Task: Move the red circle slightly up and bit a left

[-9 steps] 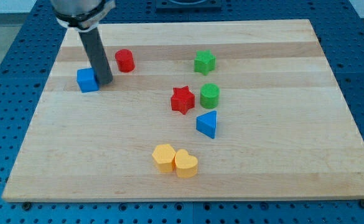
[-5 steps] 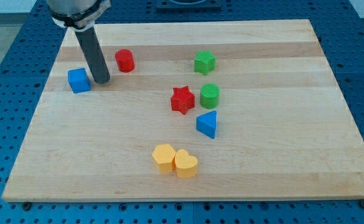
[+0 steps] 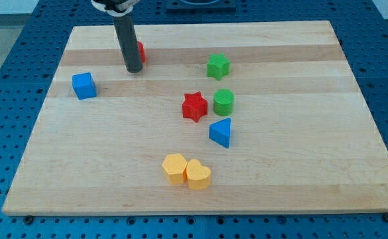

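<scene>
My tip (image 3: 134, 69) sits at top left of board (image 3: 300, 179), touching red circle (image 3: 140, 51), I think; rod hides most of it. No gripper on my arm, just rod. Blue cube (image 3: 83, 85) well off to view's left.

Blue cube (image 3: 83, 85), red star (image 3: 194, 106), two green blocks (image 3: 218, 66), yellow heart, yellow hexagon

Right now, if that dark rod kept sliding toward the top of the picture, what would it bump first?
Probably the red circle: my tip sits just below it, seemingly touching, though the rod hides most of it.
</scene>
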### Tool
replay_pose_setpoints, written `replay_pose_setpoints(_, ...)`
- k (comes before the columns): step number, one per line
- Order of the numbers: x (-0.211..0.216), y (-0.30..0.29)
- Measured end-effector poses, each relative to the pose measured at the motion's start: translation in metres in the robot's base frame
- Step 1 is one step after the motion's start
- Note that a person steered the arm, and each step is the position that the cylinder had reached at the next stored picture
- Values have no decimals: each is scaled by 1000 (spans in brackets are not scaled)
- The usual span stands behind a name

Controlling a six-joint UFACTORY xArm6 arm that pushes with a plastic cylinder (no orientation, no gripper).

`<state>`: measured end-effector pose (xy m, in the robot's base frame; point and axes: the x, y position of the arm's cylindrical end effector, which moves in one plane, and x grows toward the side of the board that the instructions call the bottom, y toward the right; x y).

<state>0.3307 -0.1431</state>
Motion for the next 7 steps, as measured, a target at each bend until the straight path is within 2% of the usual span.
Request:
replay_pose_setpoints(1,0,-21)
replay_pose_setpoints(2,22,-20)
replay_pose_setpoints(3,32,22)
replay_pose_setpoints(4,25,62)
replay_pose_setpoints(5,-46,42)
replay_pose_setpoints(7,-48,22)
